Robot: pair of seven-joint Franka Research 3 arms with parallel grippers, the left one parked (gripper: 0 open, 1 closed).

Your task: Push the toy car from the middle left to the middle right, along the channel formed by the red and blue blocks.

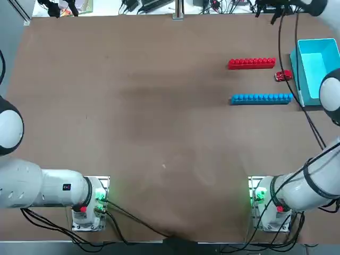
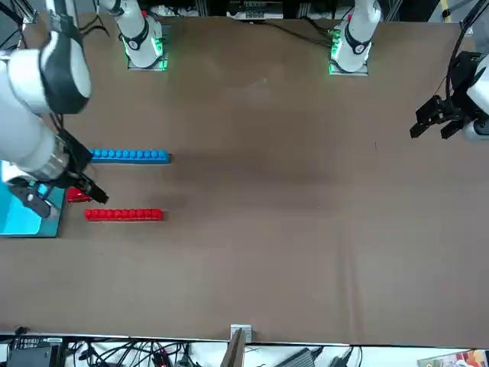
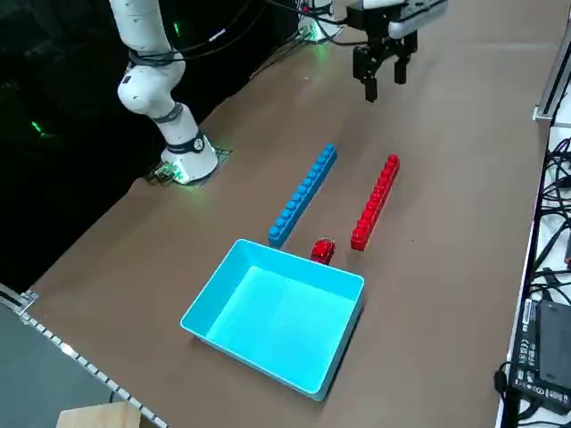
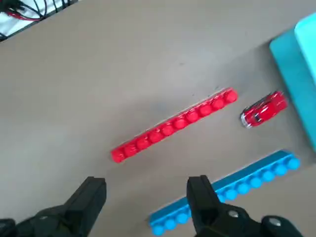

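Note:
The red block [image 1: 252,63] and the slightly longer blue block [image 1: 261,98] lie parallel at the table's far right, with the bare channel [image 1: 255,81] between them. The tiny red toy car [image 1: 283,76] sits at the channel's right end, just past the red block's tip, close to the light-blue box. It also shows as the toy car [image 4: 264,109] and the toy car [image 3: 322,251]. My right gripper [image 4: 148,197] hangs high above the blocks, open, with nothing between its fingers. From across the table the right gripper [image 2: 32,200] appears over the box.
An open light-blue box [image 1: 319,69] stands at the right edge, right beside the car and the blocks' ends. My right arm's white link [image 1: 332,90] overhangs that edge. Cables run along the table's far side.

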